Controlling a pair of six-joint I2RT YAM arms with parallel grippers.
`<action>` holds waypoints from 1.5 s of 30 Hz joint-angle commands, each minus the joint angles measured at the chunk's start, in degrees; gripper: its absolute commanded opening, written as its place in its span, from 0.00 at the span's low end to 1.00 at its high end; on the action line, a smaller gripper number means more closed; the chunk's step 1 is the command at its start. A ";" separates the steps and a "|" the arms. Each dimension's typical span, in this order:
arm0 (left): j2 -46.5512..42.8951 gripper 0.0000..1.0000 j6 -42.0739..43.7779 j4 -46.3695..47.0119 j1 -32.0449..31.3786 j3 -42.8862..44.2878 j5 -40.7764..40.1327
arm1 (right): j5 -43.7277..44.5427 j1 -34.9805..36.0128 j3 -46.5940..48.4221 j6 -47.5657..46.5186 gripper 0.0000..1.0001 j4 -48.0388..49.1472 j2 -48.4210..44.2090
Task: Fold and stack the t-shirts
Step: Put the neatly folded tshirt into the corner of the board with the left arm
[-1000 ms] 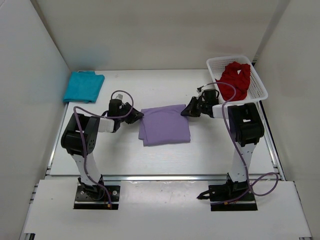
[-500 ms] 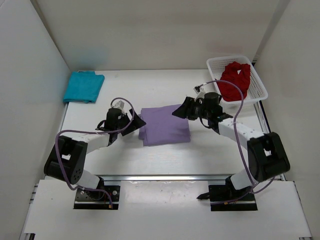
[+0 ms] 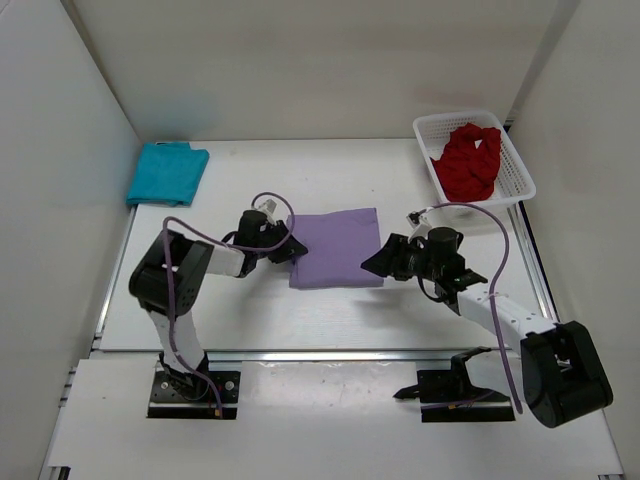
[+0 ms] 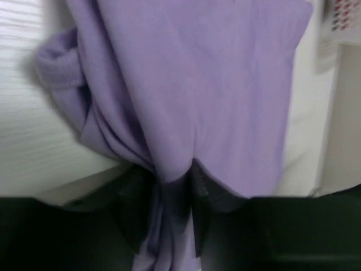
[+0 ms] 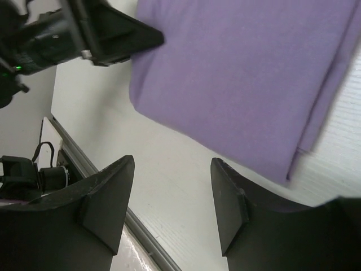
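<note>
**Left pincer** [image 4: 168, 217]: dark, two-fingered, clenched on a bunched edge of the light lavender cloth t-shirt [image 4: 192, 84]. The soft knit gathered into deep creases between the fingers. The fingertips themselves were buried in fabric and blurred.

**Right pincer** [image 5: 172, 197]: black wedge-shaped fingers spread wide, grasping nothing. It was poised over bare table just beside the lavender shirt's folded lower edge. It was not in contact with the surface.

**Top view, centre of frame:** the lavender shirt lay as a flat, roughly rectangular fold, with its left edge rumpled at the left pincer and the right pincer at its lower right corner.

**Top view, upper left:** the teal folded cloth t-shirt [image 3: 167, 172] rested near the left wall, well apart from both arms.

**Top view, upper right:** the deep red cloth t-shirt [image 3: 470, 162] sat crumpled inside the white plastic mesh basket [image 3: 523, 190].

**Surface:** the white table [image 3: 300, 180] was matt and showed fine parallel ribbing in the wrist views. A metal rail [image 3: 330, 353] ran along its lower edge.

**Room:** plain white walls [image 3: 300, 60] closed the top, left and right of the frame.

**Cabling:** purple cables [image 3: 485, 210] looped over both arms.
</note>
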 commanded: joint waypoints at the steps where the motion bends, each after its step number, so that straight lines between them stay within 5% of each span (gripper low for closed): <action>1: 5.18 0.24 -3.08 -0.24 -0.77 2.92 2.55 | -0.70 -0.53 -1.75 -0.88 0.55 2.65 -2.95; 4: 7.47 0.00 -3.61 -3.13 -1.29 9.77 1.32 | -1.58 -2.28 -3.08 -0.61 0.55 2.74 -4.62; 10: 10.98 0.00 -2.21 -9.02 -0.33 26.11 3.16 | -3.60 -4.66 -5.28 -0.70 0.55 2.91 -5.94; 13: 13.09 0.00 -0.45 -17.53 3.44 40.93 4.48 | -3.51 -5.01 -4.49 -1.75 0.55 2.21 -4.54; 18: 14.59 0.00 1.13 -25.96 13.80 57.48 5.54 | -4.91 -5.71 -3.78 -2.28 0.55 1.86 -2.26; 22: 13.46 0.00 0.87 -27.75 24.51 61.81 5.28 | -5.71 -5.89 -2.56 -3.16 0.55 0.98 -0.68; 24: 11.70 0.00 -0.43 -26.01 29.17 58.58 4.31 | -5.53 -5.63 -2.90 -3.33 0.55 1.07 -0.67; 26: 8.81 0.10 -3.16 -21.27 33.67 48.43 2.73 | -6.32 -5.28 -2.46 -3.51 0.55 1.16 -0.41; 30: 4.31 0.98 -12.11 -7.72 42.37 30.81 2.98 | -6.85 -3.78 -2.20 -3.78 0.55 1.51 0.13; 41: -12.11 0.99 -13.63 -11.31 48.71 14.11 -5.18 | -4.40 0.96 -4.31 -2.99 0.57 2.21 -2.51; 45: -18.87 0.99 -12.14 -10.96 44.70 8.39 -7.11 | -1.05 2.37 -2.47 -3.51 0.54 -0.95 -3.74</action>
